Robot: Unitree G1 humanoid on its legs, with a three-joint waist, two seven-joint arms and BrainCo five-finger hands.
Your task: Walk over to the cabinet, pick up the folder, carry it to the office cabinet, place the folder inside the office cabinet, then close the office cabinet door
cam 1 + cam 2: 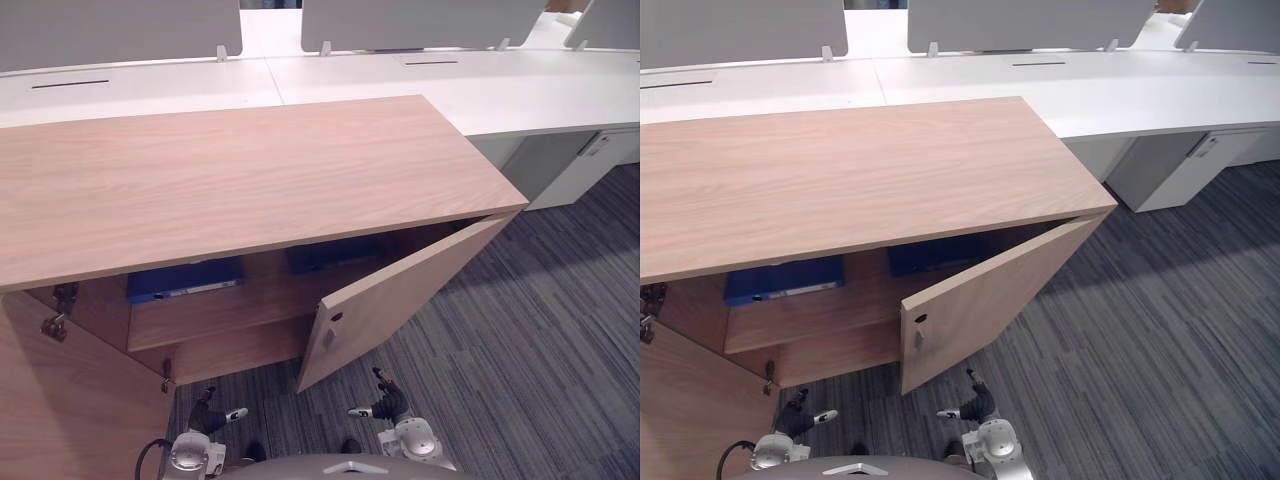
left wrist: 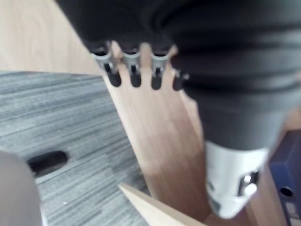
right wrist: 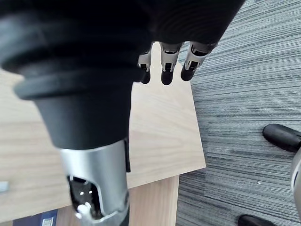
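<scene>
Overhead, eye views: blue folder (image 1: 185,281) lies on the shelf inside the office cabinet (image 1: 250,170), left of centre. The right door (image 1: 400,300) is half open. My left hand (image 1: 212,412) and right hand (image 1: 386,403) hang low on the near side.

Left wrist view: fingers (image 2: 134,75) straight, empty.

Right wrist view: fingers (image 3: 166,70) loose, empty, by the door.

Risk, I judge: a glancing push slips off and leaves the door ajar.

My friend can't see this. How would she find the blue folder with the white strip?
Find the long wooden cabinet before the white desks, its doors open. On the shelf under its top, the folder lies at the left. Its white strip sets it apart from the darker blue folder on its right.
</scene>
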